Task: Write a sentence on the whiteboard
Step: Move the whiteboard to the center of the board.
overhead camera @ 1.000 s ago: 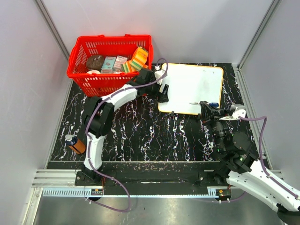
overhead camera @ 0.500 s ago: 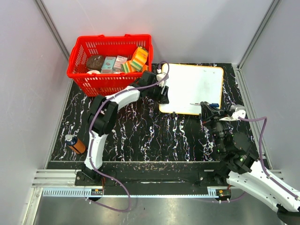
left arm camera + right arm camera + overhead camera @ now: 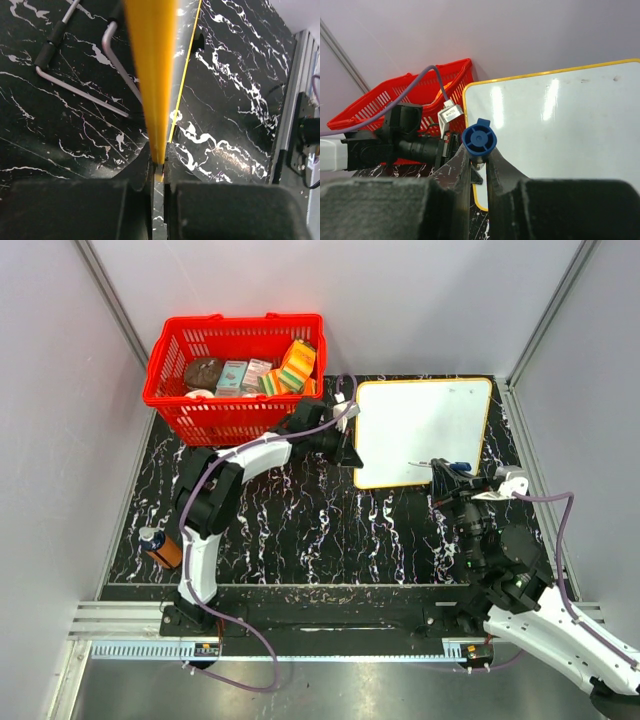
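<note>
The whiteboard [image 3: 420, 430] lies at the back right of the table, white with a yellow rim, slightly turned. The sentence is out of view; the board's face [image 3: 560, 115] shows only faint smudges. My left gripper [image 3: 349, 454] is shut on the board's left edge. In the left wrist view the yellow rim [image 3: 150, 65] runs straight into my left gripper [image 3: 158, 167], pinched between the fingers. My right gripper [image 3: 445, 473] hovers at the board's near edge, shut on a marker [image 3: 438, 464]. The marker's blue end [image 3: 479, 139] pokes up above my right gripper [image 3: 480, 161].
A red basket [image 3: 235, 370] of packets stands at the back left, close to the left arm. An orange bottle [image 3: 158, 546] with a blue cap sits at the table's left front. A bent grey metal rod [image 3: 75, 90] of the board's stand shows over the black marbled table behind the board.
My left gripper has closed on the whiteboard's left rim. The board has shifted to the right and turned a little. The right gripper with the marker has barely moved.
</note>
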`<state>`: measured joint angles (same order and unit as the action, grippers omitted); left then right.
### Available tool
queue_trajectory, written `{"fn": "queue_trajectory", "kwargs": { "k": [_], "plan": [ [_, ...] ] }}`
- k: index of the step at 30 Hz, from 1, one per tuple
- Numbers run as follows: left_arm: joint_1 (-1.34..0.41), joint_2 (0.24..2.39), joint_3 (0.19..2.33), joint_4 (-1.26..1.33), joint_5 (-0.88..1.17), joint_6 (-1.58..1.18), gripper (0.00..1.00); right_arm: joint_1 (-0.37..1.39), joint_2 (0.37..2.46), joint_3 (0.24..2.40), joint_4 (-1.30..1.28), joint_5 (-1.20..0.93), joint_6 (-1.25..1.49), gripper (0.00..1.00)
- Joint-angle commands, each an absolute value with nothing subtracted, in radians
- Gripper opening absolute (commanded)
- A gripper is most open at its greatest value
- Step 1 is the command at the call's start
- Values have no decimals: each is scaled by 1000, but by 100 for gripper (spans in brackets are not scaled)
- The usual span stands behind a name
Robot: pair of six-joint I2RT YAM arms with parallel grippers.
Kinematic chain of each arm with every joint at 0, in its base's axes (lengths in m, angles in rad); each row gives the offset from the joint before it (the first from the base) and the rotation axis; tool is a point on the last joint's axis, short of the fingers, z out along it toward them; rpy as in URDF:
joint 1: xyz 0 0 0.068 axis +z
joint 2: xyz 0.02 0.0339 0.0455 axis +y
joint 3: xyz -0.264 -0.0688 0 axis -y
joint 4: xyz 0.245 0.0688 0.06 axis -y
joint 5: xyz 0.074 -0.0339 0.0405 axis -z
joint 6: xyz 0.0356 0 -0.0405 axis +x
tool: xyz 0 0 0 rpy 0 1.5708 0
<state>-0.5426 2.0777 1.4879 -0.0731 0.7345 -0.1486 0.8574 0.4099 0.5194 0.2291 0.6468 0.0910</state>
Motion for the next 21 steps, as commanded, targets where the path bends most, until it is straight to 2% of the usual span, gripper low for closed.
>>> {"fn": "queue_trajectory", "kwargs": {
  "k": [1, 21],
  "plan": [
    [-497, 2033, 1427, -77, 658, -51, 0, 861, 393, 522, 213, 680, 94, 0],
    [-416, 1970, 1296, -247, 779, 164, 0, 862, 357, 535, 127, 678, 140, 0]
  ]
}}
